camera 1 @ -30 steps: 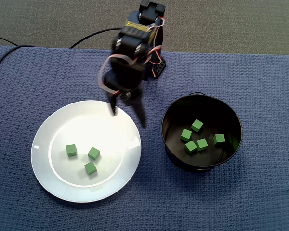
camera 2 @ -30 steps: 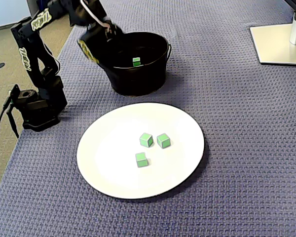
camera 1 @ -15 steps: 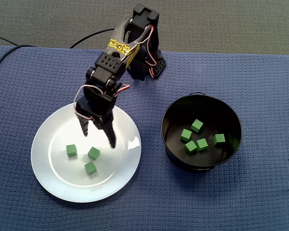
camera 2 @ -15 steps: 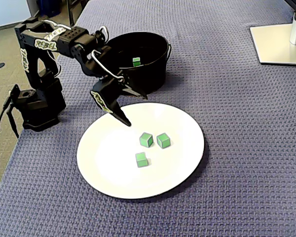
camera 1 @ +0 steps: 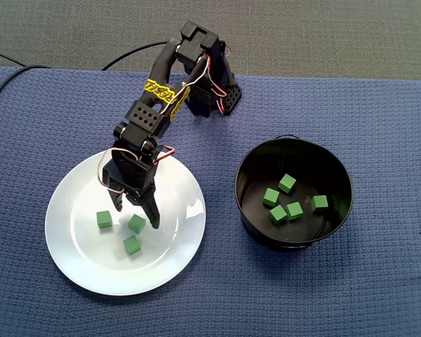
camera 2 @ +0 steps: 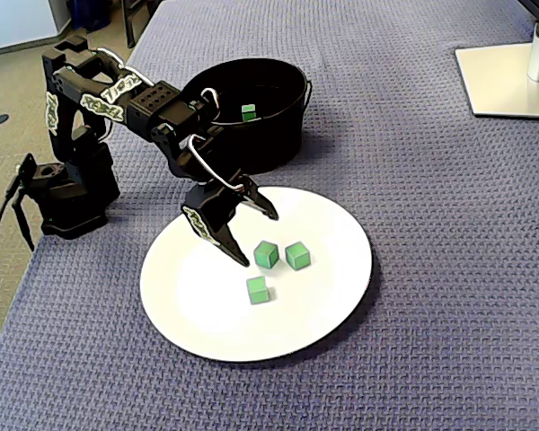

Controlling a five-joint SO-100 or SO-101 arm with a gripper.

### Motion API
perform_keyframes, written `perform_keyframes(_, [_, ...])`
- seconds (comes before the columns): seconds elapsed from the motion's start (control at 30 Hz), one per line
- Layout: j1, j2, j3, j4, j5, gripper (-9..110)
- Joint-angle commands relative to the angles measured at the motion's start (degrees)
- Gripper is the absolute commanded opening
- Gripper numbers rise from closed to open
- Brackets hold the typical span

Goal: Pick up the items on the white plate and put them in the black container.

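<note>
Small green cube [camera 1: 137,223] on round white plate [camera 1: 77,267] | step: grasp approach | gripper [camera 1: 135,214] spread, empty (poised over it) | next: lower, close.

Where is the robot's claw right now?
In a fixed view, the claw is open over the white plate on the left, right by the middle green cube, with the black container off to its right.
</note>
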State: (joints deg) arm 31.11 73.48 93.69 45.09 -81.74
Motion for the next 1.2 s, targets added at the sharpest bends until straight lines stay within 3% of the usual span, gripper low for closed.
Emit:
perform_keyframes(0.0, [0.62,-0.09,-2.81,-1.58,-0.44,36])
perform_keyframes(0.83, [0.97,-2.72,5.1,-14.15,-3.96,34])
perform_keyframes(0.97, [0.97,-2.72,5.8,-14.94,-4.13,25])
perform_keyframes(1.07, [0.97,-2.72,5.62,-15.21,-3.6,1])
perform_keyframes(1.17, [1.14,-2.72,5.98,-15.29,-4.04,0])
